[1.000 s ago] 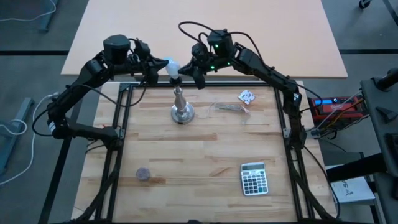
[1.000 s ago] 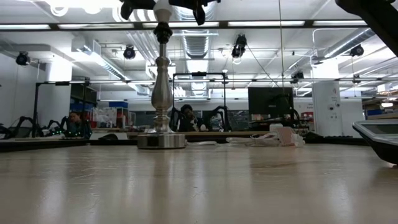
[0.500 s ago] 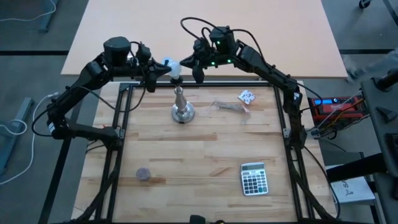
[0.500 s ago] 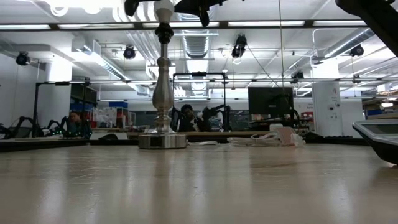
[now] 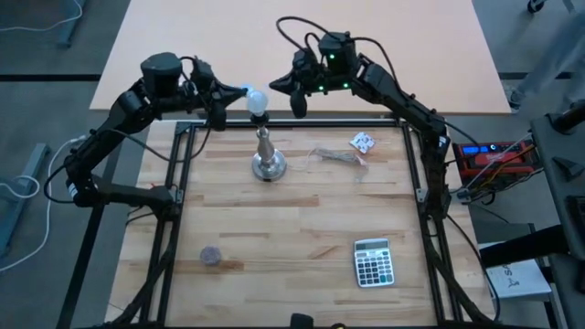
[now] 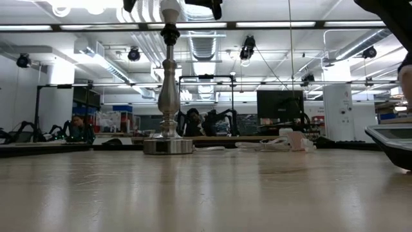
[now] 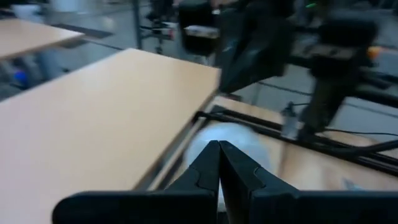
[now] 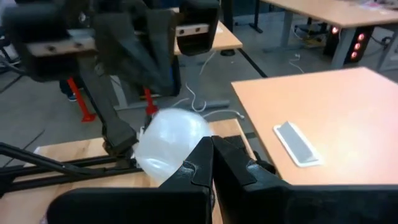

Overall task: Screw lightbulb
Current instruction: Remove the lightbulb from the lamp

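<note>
The white lightbulb (image 5: 257,100) sits on top of the silver stand (image 5: 267,164), whose round base rests on the wooden table; the low view shows the lightbulb (image 6: 169,6) above the stand's socket (image 6: 168,33). My left gripper (image 5: 239,92) is shut, level, with its tips right at the bulb's left side; its wrist view shows the bulb (image 7: 227,140) just past the tips (image 7: 219,146). My right gripper (image 5: 279,85) is shut and stands a little off the bulb's far right side; its wrist view shows the bulb (image 8: 168,142). My left gripper points level at the bulb's left side (image 5: 249,97) with its shut fingers. I cannot tell whether the tips touch the glass or stop just short of it.
A crumpled paper scrap (image 5: 363,142) and a thin cord (image 5: 338,157) lie right of the stand. A calculator (image 5: 373,262) lies near the front right, a small grey disc (image 5: 211,256) near the front left. Black frame rails (image 5: 175,183) border the table.
My right gripper has drawn back from the bulb toward the table's far right, rising a little and rolling at the wrist, its fingers staying shut. The bulb has stayed on top of the stand.
</note>
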Motion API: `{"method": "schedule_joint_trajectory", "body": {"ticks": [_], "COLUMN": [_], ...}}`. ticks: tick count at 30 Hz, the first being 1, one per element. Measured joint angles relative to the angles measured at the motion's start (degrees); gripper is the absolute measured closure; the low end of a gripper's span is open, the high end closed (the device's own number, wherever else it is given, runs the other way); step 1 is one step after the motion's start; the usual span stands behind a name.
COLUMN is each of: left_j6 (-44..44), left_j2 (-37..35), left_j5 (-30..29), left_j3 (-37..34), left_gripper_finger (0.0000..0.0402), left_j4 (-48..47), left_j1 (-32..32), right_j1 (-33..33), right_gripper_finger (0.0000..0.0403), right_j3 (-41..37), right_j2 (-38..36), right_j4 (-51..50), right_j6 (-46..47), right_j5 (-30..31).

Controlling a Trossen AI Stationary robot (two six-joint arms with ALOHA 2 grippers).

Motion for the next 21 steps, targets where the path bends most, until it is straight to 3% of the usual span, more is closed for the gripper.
{"method": "schedule_joint_trajectory", "body": {"ticks": [4,6,16,19,21], "left_j6": [2.12,2.65,-2.98,-3.26,-3.62], "left_j2": [-0.22,-0.09,0.78,0.8,0.8], "left_j5": [-6.13,-6.5,1.79,1.76,2.8], "left_j3": [0.0,0.0,0.0,0.0,0.0], "left_gripper_finger": [0.0401,0.0401,0.0401,0.0401,0.0401], "left_j4": [-1.5,-2.94,-5.61,-5.66,-5.63], "left_j1": [0.0,0.07,-0.58,-1.07,-1.19], "right_j1": [0.02,0.04,-0.28,-0.46,-0.46], "right_gripper_finger": [0.0403,0.0403,0.0403,0.0403,0.0403], "right_j3": [0.04,0.03,-0.15,-0.15,-0.14], "right_j2": [-0.2,-0.14,2.32,2.79,2.67], "right_j4": [-0.46,-0.87,-2.46,-2.21,-2.04], "right_j6": [0.95,1.83,6.55,6.47,5.07], "right_j5": [-2.9,-4.85,-12.33,-10.98,-6.64]}}
